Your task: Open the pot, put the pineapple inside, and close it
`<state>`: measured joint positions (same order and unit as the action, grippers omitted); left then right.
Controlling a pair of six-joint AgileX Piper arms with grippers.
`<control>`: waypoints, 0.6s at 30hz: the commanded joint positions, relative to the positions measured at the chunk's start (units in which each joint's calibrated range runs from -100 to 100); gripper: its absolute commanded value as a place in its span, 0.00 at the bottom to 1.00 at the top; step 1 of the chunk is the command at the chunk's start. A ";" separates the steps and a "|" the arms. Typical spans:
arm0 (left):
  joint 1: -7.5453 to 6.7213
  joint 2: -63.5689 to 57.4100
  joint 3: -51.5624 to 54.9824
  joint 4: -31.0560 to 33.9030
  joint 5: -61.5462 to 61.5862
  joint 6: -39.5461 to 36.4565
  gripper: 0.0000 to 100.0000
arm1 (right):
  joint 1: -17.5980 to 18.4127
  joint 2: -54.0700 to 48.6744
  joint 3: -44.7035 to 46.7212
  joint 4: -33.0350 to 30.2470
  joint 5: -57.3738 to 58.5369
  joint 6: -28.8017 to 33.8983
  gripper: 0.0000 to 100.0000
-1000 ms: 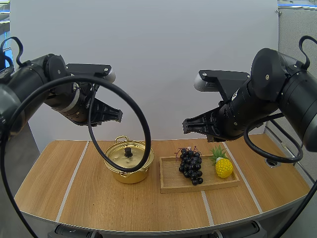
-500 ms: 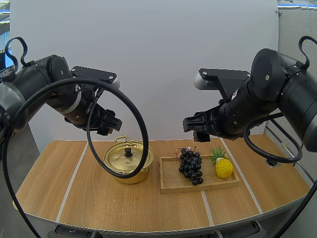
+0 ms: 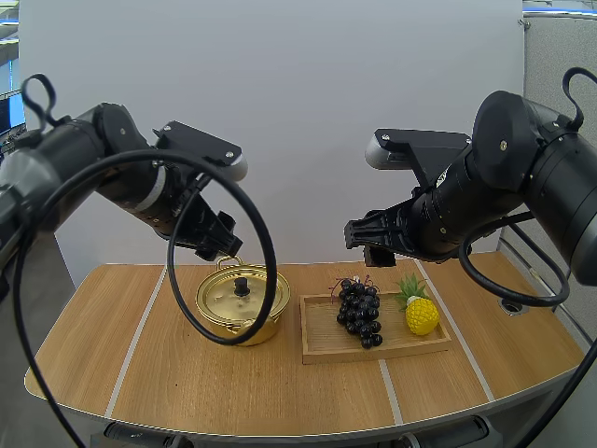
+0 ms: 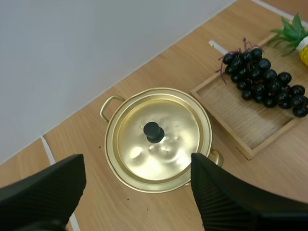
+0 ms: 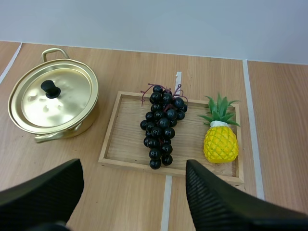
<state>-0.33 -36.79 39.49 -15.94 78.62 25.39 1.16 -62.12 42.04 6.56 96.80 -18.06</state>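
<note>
The pot sits on the table left of centre, its lid on, with the black knob in the middle of the lid. One looped handle shows at the pot's back rim, and the right wrist view shows another on the opposite side. Just beside the pot, to its right and not touching it, lies a wooden tray. The pineapple is in the tray at its right end, yellow with a green leafy top that points toward the back wall; whether it stands or leans I cannot tell. A bunch of grapes lies in the same tray to the pineapple's left, near it, with a narrow strip of bare wood between them. The left gripper hangs in the air short of the pot, on its front side, clear of the lid and touching nothing. In the left wrist view its two fingers stand spread wide, ribbed inner faces turned toward each other, with the lid and knob showing in the gap between them. The right gripper hangs near the front edge of the tray, short of the grapes and well above them. In the right wrist view its fingers are likewise spread apart and grip nothing, with the near edge of the tray and the grapes showing between them and the pineapple a little to one side.
</note>
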 commanded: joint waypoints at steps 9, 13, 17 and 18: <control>-0.13 19.82 -11.85 -1.26 4.24 3.61 1.00 | -0.26 -0.20 -0.20 0.37 -0.80 -0.35 1.00; -0.19 25.74 -16.70 -1.14 7.78 3.93 1.00 | -0.26 -0.20 -0.20 0.37 -0.80 -0.35 1.00; -1.47 31.01 -20.71 1.37 10.99 4.37 1.00 | -0.26 -0.20 -0.20 0.37 -0.80 -0.35 1.00; -2.01 32.07 -21.37 2.42 11.20 4.18 1.00 | -0.26 -0.20 -0.20 0.37 -0.80 -0.35 1.00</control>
<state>-1.31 -6.67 19.86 -15.20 87.75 29.35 1.16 -62.12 42.04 6.76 96.80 -18.06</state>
